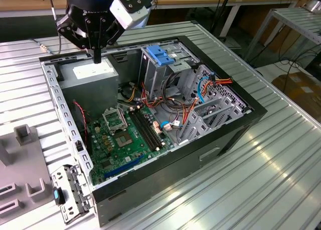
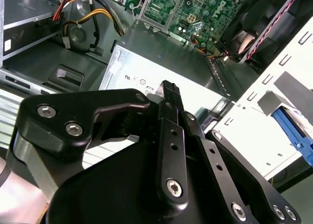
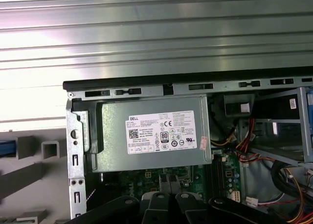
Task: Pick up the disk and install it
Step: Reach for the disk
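Black gripper (image 1: 96,53), closed and empty, hovers over grey boxy power supply (image 1: 93,75), eleven o'clock in black metal chassis (image 1: 200,157); transit should clear its rim.

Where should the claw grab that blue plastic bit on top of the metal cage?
Probably the blue plastic top, across its two long edges, coming straight down from above: it lies nearly flat on the drive cage, open air over it, while cables crowd the cage's side.

Gripper (image 1: 97,58) over power supply (image 1: 93,77), open computer case (image 1: 175,176)
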{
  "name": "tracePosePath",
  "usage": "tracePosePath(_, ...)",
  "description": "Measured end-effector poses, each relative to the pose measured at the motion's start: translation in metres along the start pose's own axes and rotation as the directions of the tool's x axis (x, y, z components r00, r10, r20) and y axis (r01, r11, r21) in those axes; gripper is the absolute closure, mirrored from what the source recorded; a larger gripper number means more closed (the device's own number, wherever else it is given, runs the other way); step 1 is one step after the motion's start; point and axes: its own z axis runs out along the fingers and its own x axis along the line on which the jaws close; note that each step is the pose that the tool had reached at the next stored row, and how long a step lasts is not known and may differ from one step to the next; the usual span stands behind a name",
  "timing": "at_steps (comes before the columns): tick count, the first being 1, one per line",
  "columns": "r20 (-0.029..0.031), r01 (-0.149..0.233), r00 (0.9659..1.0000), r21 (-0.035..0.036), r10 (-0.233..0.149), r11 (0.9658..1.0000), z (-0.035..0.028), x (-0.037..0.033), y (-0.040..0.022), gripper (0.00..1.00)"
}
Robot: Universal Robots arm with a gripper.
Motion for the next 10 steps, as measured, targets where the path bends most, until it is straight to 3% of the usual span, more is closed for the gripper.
tracePosePath(10, 0.0, 0.0, 1.0, 0.0, 0.0, 1.0, -0.0001, 0.0025, -0.0002, 0.89)
